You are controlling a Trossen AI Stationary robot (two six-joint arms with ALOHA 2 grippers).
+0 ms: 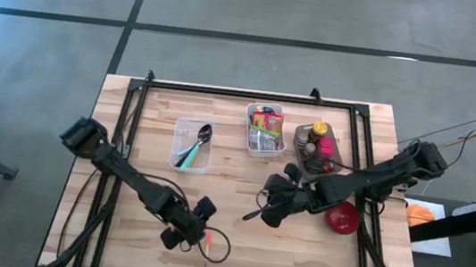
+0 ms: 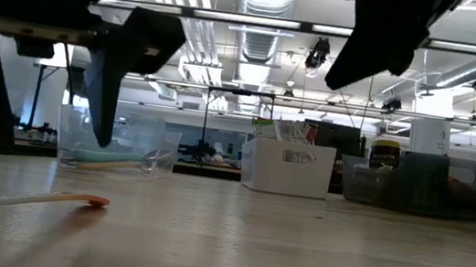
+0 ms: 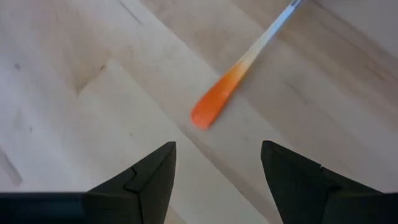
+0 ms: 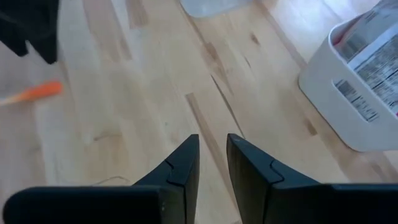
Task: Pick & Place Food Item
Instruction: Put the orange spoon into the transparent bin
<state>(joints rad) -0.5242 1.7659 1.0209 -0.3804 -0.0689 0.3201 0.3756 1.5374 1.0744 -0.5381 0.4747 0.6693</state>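
My left tool [image 3: 217,177] hangs open just short of the orange-tipped spoon [image 3: 214,106] on the counter [image 1: 236,232]; right tool [image 4: 213,165], nearly closed, holds nothing beside the white bin [image 4: 360,93].

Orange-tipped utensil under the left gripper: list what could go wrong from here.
1. The left gripper hangs open above the orange-tipped utensil, which lies flat on the table; the fingers may slide over such a thin, low thing or knock it away.
2. The utensil sits near the table's front edge, so a push could send it off.
3. The right gripper, nearly shut and empty, hovers close to the white bin; a careless swing could bump it.
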